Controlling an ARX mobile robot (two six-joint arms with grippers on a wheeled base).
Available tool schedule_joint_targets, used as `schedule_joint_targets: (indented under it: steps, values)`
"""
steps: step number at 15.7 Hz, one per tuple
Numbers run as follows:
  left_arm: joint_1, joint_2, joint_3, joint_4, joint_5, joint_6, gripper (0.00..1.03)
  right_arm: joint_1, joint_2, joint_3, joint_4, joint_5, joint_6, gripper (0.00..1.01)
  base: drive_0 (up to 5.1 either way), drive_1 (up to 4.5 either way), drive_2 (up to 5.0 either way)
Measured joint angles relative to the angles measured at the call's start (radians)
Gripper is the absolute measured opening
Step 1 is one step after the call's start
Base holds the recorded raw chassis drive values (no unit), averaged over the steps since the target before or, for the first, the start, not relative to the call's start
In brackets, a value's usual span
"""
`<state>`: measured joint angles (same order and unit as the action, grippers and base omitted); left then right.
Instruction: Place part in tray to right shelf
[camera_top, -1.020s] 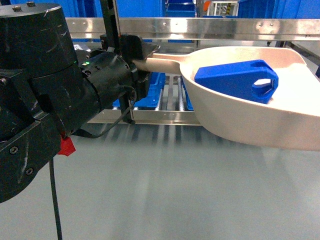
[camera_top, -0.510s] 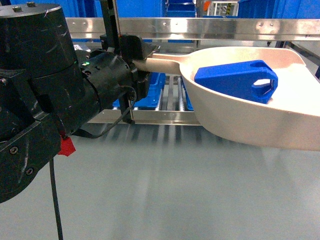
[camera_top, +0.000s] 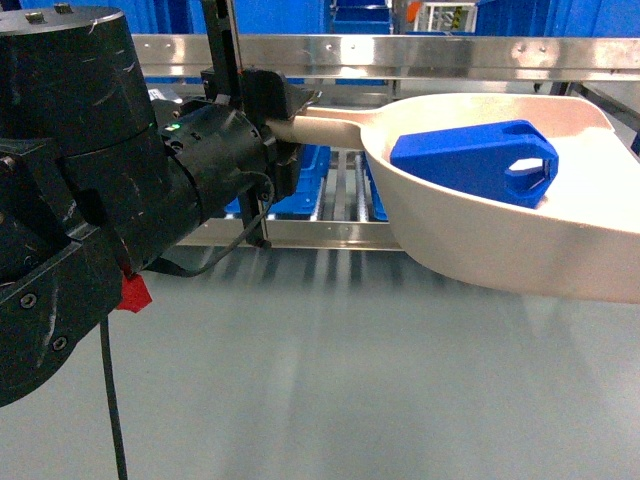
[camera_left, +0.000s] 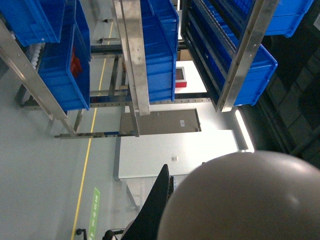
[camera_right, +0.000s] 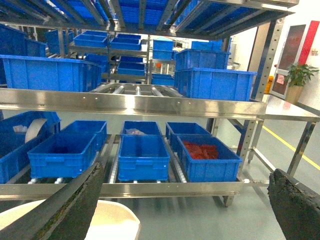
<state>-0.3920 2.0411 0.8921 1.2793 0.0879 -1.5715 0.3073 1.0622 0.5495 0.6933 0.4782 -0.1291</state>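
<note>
Steel right shelf (camera_top: 400, 57) with blue crates (camera_right: 143, 156) ahead. Left gripper (camera_top: 285, 125) clamps the tray (camera_top: 560, 250) handle, keeping it level so the part (camera_top: 472, 160) rides inside. Right gripper (camera_right: 185, 200) fingers spread wide, empty.

The bright-blue part (camera_top: 470, 160) lies tilted inside the cream tray (camera_top: 600, 250), which is held level above the floor, handle pointing left. The steel right shelf (camera_top: 400, 55) stands behind it.
</note>
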Motion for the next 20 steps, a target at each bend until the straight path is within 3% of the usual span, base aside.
schedule_joint_targets:
  steps: [20]
  values:
    - [0.0, 0.0, 0.0, 0.0, 0.0, 0.0, 0.13, 0.0, 0.0, 0.0, 0.001, 0.0, 0.0, 0.98, 0.0, 0.0, 0.0]
